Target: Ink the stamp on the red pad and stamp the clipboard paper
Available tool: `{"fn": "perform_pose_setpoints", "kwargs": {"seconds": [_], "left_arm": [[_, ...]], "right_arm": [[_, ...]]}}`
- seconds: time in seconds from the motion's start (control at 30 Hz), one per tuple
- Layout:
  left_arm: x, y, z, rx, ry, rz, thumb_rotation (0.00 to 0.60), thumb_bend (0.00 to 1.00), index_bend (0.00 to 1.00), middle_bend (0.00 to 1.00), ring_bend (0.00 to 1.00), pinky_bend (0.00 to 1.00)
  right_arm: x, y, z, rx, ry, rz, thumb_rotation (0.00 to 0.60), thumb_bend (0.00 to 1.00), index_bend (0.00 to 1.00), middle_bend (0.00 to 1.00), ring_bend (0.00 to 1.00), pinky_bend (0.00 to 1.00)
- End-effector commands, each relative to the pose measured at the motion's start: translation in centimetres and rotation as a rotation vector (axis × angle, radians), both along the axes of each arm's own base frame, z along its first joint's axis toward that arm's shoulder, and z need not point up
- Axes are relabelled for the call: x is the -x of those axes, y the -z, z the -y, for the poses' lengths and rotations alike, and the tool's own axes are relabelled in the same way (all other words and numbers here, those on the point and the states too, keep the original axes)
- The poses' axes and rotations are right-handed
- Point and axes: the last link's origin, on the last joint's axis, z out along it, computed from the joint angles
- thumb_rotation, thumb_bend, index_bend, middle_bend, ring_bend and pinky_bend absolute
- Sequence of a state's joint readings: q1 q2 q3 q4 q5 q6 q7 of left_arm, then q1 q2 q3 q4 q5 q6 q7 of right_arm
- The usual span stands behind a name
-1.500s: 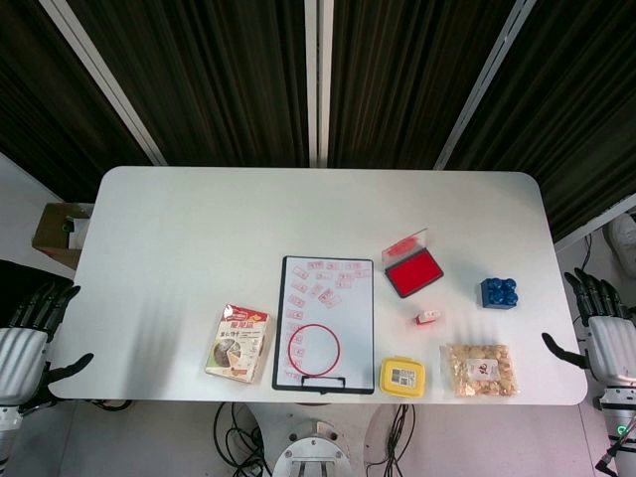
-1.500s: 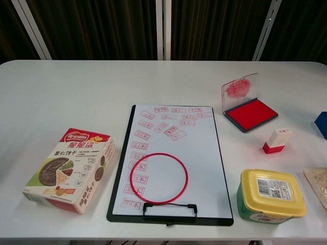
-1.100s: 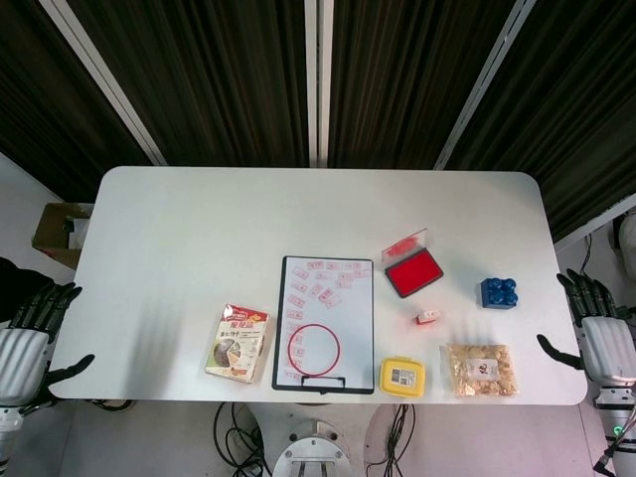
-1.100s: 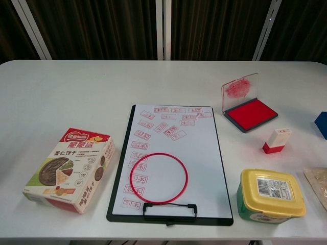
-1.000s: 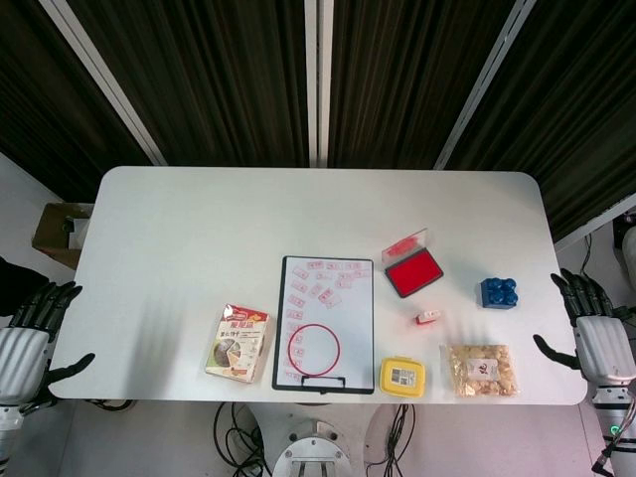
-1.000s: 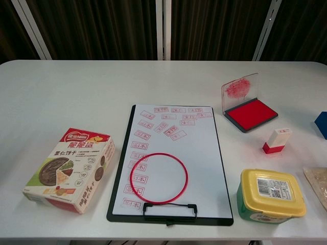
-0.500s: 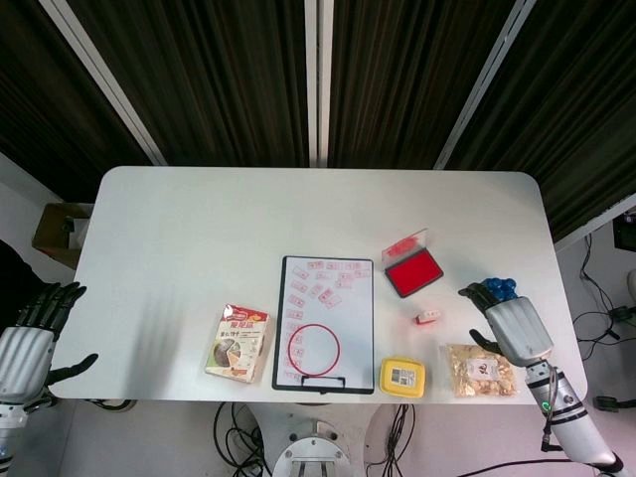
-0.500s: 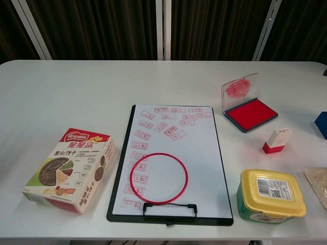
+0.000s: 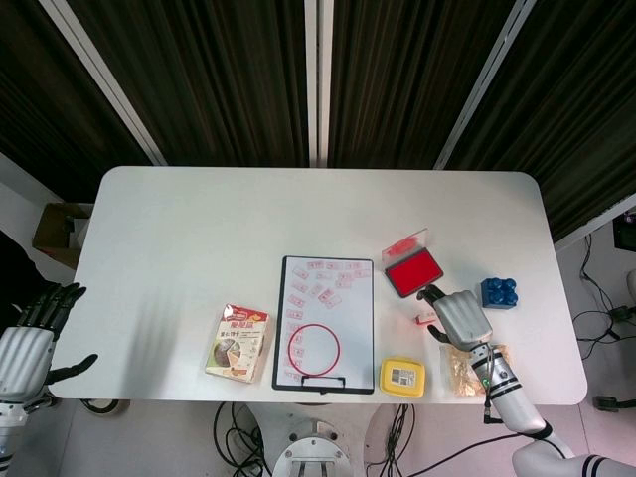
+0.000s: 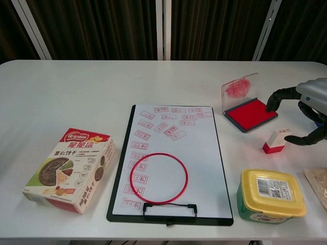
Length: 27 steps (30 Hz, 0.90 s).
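A white table (image 9: 199, 229) with rounded corners stands before a wall of dark slatted panels split by pale strips. At lower centre lies the clipboard (image 9: 326, 324), its paper (image 10: 173, 153) scattered with red stamp marks and carrying a red ring (image 9: 314, 349). Right of it sits the red pad (image 9: 412, 273) with its lid up, and just below that the small stamp (image 10: 276, 140) stands on the table. The right hand (image 10: 306, 109) hovers around the stamp, fingers spread and curved, holding nothing. From the head view alone I see the left hand (image 9: 25, 348) open at the lower left edge, off the table, a cardboard box (image 9: 58, 231) on the floor and a blue block (image 9: 499, 292). The chest view makes the stamp plainly visible beside the hand's fingers.
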<state>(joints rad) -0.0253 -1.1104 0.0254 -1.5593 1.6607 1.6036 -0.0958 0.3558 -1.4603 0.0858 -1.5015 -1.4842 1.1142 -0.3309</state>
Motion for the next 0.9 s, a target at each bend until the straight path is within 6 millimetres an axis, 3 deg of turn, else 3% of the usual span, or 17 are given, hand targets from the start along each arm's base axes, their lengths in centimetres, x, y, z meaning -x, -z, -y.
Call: {"fn": "perform_pose_setpoints", "kwargs": {"seconds": [0.03, 0.9], "left_arm": [[0.1, 0.0, 0.1, -0.001, -0.001, 0.001, 0.600, 0.00, 0.10, 0.09, 0.07, 0.16], [0.1, -0.3, 0.0, -0.005, 0.001, 0.000, 0.600, 0.00, 0.10, 0.09, 0.07, 0.16]], "right_arm": [[0.2, 0.6, 0.3, -0.005, 0.006, -0.011, 0.600, 0.17, 0.39, 0.35, 0.78, 1.00], [1.4, 2.7, 0.7, -0.019, 0.035, -0.045, 0.600, 0.23, 0.47, 0.42, 0.78, 1.00]]}}
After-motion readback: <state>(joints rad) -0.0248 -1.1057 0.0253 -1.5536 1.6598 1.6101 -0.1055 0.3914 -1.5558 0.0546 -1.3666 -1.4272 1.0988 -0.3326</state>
